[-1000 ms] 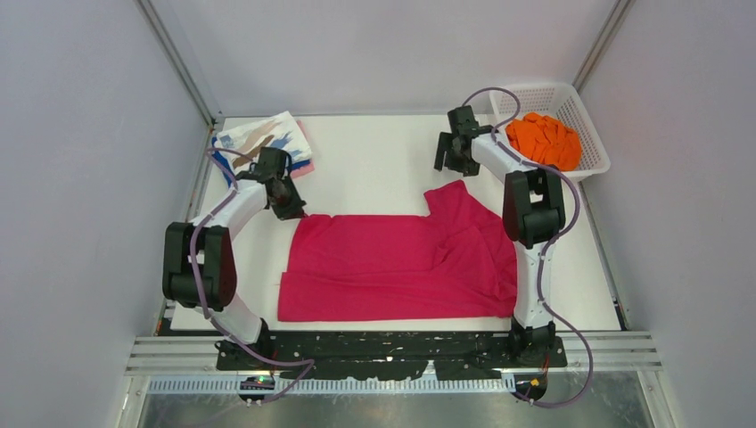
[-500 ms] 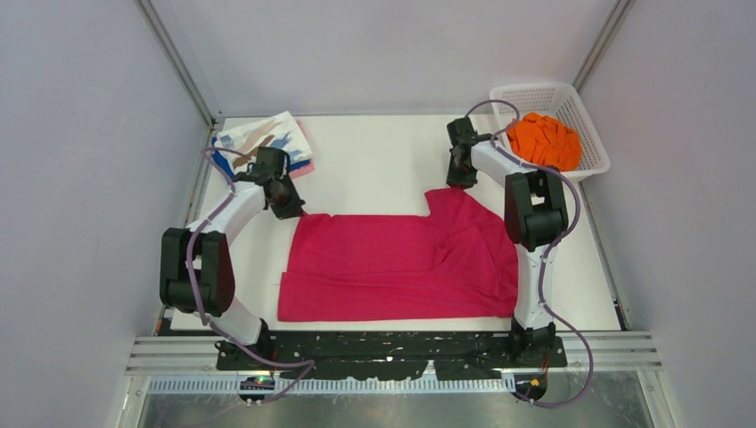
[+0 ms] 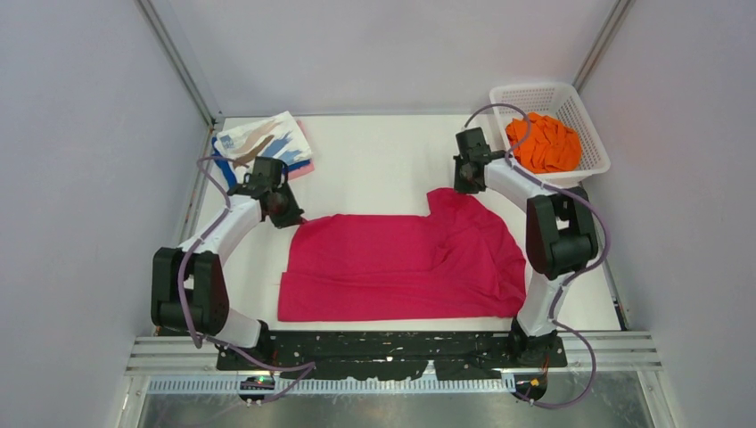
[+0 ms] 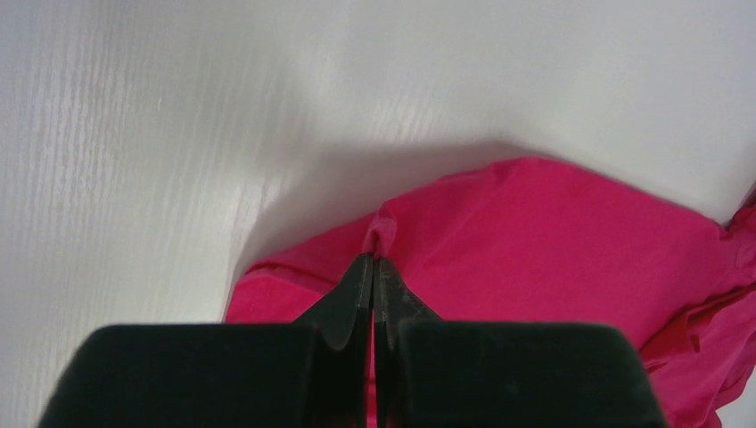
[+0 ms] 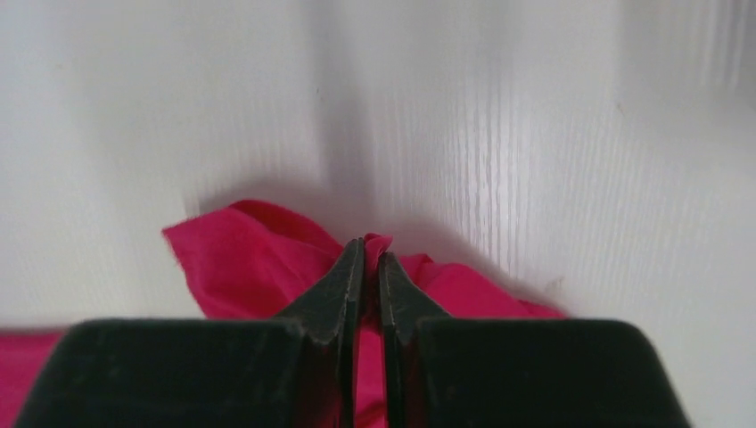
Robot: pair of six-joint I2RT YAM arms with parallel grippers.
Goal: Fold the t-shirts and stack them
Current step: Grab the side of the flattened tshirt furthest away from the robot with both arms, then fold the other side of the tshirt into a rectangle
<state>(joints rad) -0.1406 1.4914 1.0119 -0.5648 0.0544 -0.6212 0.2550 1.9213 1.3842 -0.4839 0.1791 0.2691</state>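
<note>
A bright magenta t-shirt (image 3: 401, 263) lies spread on the white table in the top view. My left gripper (image 3: 294, 214) is shut on its far left corner; in the left wrist view a pinch of magenta cloth (image 4: 379, 234) sticks out past the fingertips (image 4: 373, 260). My right gripper (image 3: 462, 185) is shut on the shirt's far right edge, with a fold of cloth (image 5: 374, 242) between its tips (image 5: 372, 250). A folded white t-shirt with brown and blue streaks (image 3: 263, 141) rests at the far left, over blue and pale pink cloth. An orange t-shirt (image 3: 542, 141) fills the basket.
The white lattice basket (image 3: 584, 111) stands at the far right corner. Grey enclosure walls and metal posts close in the table on three sides. Bare white table (image 3: 374, 156) shows between the folded stack and the basket.
My right gripper moved across to the magenta shirt's far right edge and shut on it. The left gripper kept its hold and shifted slightly.
</note>
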